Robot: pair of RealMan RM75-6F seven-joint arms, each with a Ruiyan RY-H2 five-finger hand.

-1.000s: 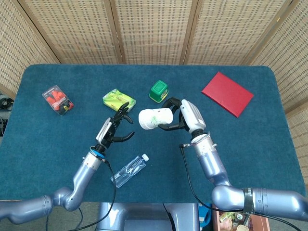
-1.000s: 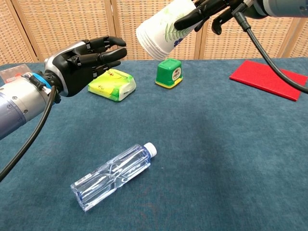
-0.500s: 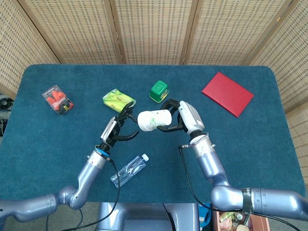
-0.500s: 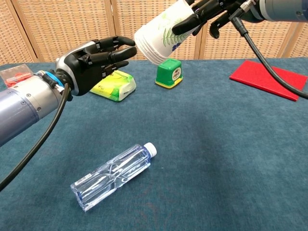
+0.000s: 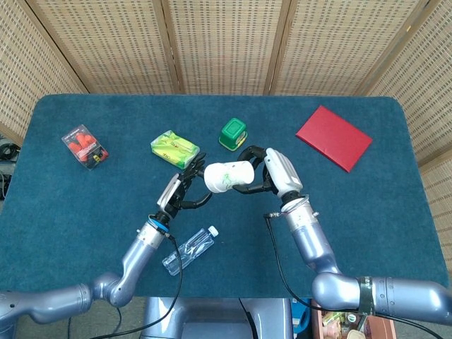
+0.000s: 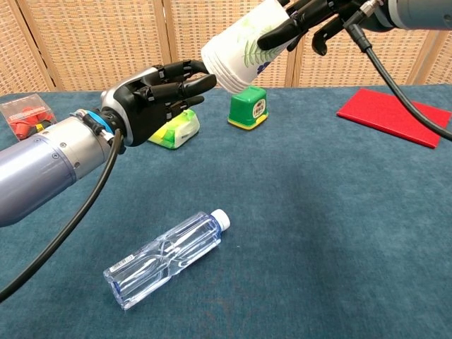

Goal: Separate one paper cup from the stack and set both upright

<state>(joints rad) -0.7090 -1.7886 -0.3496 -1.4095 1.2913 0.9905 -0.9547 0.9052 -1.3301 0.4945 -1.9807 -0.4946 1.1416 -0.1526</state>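
Observation:
The stack of white paper cups [image 5: 227,176] with a green leaf print hangs tilted on its side above the table, open end pointing left; the chest view shows the cup stack [image 6: 240,53] near the top. My right hand [image 5: 267,171] grips it around the body, fingers wrapped over it [image 6: 311,18]. My left hand [image 5: 185,189] is open, fingers spread, its fingertips [image 6: 201,82] at the stack's open end; whether they touch it I cannot tell.
On the blue table lie a clear water bottle [image 6: 167,258], a yellow-green packet [image 5: 174,147], a small green box [image 6: 248,106], a red flat book [image 5: 333,138] and a red-orange package [image 5: 85,146].
My left hand has moved right from just left of the stack until its fingertips reach the stack's open end. The right hand with the stack shifted only slightly.

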